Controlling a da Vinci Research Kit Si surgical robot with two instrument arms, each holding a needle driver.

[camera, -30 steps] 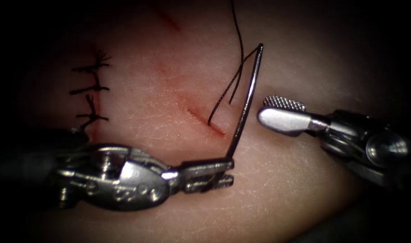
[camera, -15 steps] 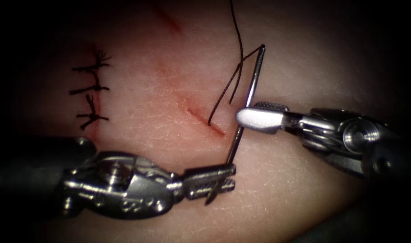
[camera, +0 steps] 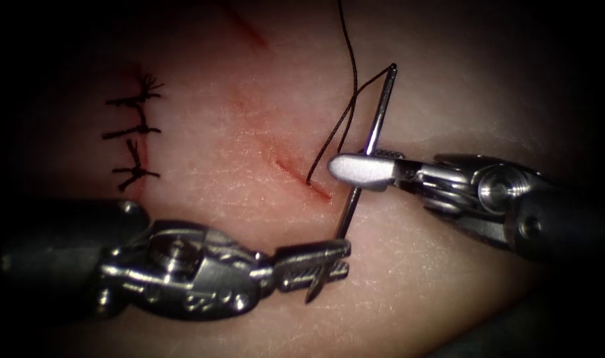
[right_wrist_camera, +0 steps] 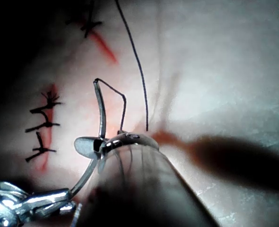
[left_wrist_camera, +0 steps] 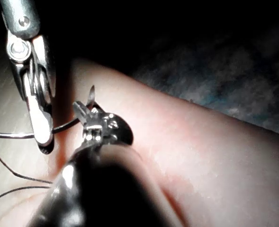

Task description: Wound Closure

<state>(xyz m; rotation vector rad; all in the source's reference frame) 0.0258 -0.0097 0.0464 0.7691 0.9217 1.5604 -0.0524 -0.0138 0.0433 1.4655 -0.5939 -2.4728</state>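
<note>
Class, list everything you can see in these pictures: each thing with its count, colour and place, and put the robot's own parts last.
Tissue: one, pale pink, under everything.
Cut: one, red, mid-tissue, still open.
Stitches: three, dark, on the closed cut at left.
Needle: one, silver, curved, out of the tissue, right of the open cut.
Thread: one, dark, from the needle's upper end; a strand enters the tissue at the cut.
Left tool: one, steel, jaws shut on the needle near its lower end.
Right tool: one, steel, jaws around the needle's middle.
</note>
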